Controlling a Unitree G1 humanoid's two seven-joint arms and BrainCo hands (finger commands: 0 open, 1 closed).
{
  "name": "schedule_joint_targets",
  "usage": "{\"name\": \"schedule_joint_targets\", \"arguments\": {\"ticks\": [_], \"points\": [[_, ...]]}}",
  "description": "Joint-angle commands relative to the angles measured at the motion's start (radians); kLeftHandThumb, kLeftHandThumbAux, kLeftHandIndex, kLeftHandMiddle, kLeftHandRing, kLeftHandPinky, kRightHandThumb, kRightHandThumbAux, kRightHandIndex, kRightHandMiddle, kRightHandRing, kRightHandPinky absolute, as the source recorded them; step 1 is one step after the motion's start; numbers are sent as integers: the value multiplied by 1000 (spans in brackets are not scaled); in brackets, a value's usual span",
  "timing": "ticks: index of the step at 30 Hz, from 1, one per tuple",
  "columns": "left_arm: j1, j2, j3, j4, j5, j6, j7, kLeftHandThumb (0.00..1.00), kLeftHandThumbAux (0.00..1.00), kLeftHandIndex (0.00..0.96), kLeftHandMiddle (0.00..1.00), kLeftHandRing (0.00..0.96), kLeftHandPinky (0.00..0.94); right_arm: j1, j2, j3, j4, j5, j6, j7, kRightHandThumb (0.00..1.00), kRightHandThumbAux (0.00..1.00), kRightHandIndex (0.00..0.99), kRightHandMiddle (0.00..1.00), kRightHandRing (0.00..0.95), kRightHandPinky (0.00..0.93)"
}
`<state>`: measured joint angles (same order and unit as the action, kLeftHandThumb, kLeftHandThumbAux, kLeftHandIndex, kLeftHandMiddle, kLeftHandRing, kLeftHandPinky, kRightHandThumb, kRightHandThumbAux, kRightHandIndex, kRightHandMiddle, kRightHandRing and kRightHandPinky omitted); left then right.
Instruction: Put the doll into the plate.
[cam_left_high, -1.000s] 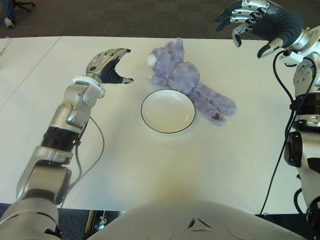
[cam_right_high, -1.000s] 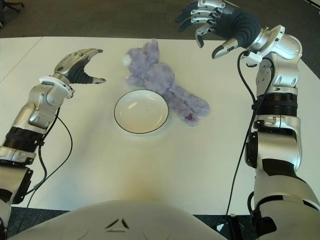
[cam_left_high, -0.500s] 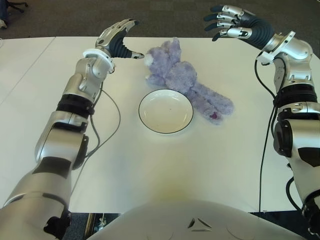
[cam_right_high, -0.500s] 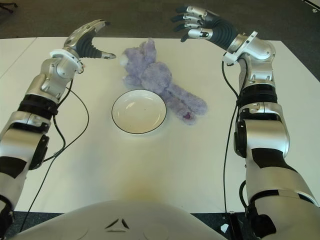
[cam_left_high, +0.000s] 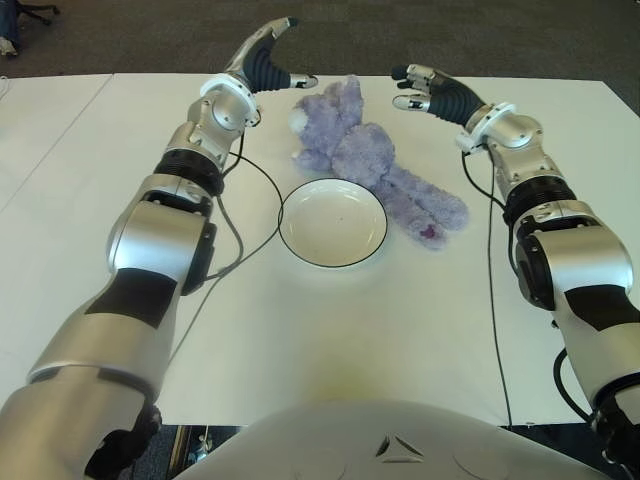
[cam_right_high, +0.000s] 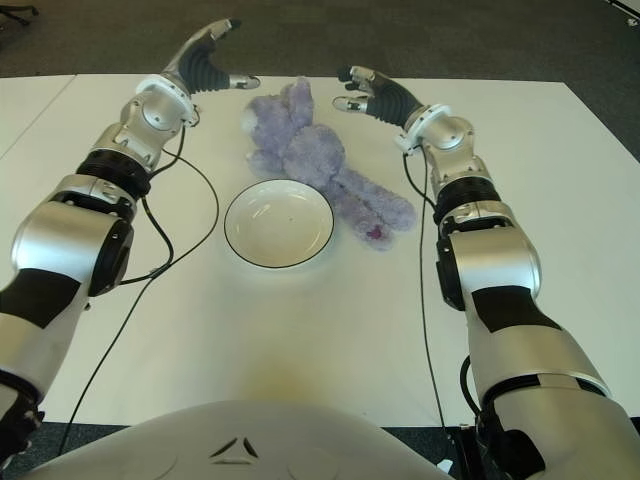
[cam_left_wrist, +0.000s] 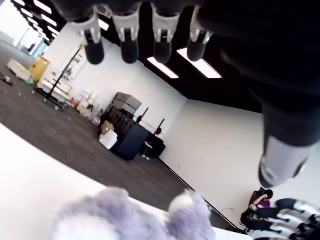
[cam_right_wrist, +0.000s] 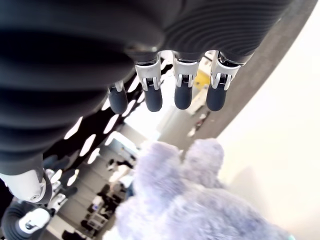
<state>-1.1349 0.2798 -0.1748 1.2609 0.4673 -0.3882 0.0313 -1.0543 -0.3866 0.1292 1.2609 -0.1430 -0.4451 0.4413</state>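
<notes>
Both arms have swung inward, the left one also forward, since a second ago: the left hand (cam_left_high: 268, 60) was out to the left of the plate, the right hand (cam_left_high: 428, 88) high near the surface's far right corner. Now they bracket the doll's head end from either side, left hand at the far-left of it, right hand at the far-right. Neither touches it.

Both hands are empty with fingers spread; the wrist views show straight fingers (cam_left_wrist: 129, 42) and (cam_right_wrist: 184, 90) with the doll below them and nothing gripped.

The doll (cam_left_high: 370, 165), a purple plush, hasn't moved: it lies flat on the white surface (cam_left_high: 420, 320), head toward the far edge, legs trailing toward the near right. Its body sits just beside the far-right rim of the plate (cam_left_high: 300, 245), outside it. The plate holds nothing.
</notes>
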Motion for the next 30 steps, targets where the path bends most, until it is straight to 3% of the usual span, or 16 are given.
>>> {"name": "schedule_joint_targets", "arguments": {"ticks": [1,9,14,26,30], "points": [[-24,-28,-5,47,-16,8,-19,48,644,0,0,0,0,-23,20,16,36,-53,38,-68,283,492,103,0,0,0],[-61,-77,29,93,-50,83,-73,0,611,0,0,0,0,-8,54,50,68,-135,97,-222,259,530,63,0,0,0],[-29,-103,44,107,-64,119,-79,0,586,0,0,0,0,0,68,63,81,-172,144,-303,247,527,32,0,0,0],[91,-127,-15,109,-15,87,-89,0,603,0,0,0,0,40,71,50,91,-198,160,-373,272,537,51,0,0,0],[102,-135,-47,109,4,104,-106,0,544,0,0,0,0,53,68,48,91,-200,156,-377,288,544,81,0,0,0]]}}
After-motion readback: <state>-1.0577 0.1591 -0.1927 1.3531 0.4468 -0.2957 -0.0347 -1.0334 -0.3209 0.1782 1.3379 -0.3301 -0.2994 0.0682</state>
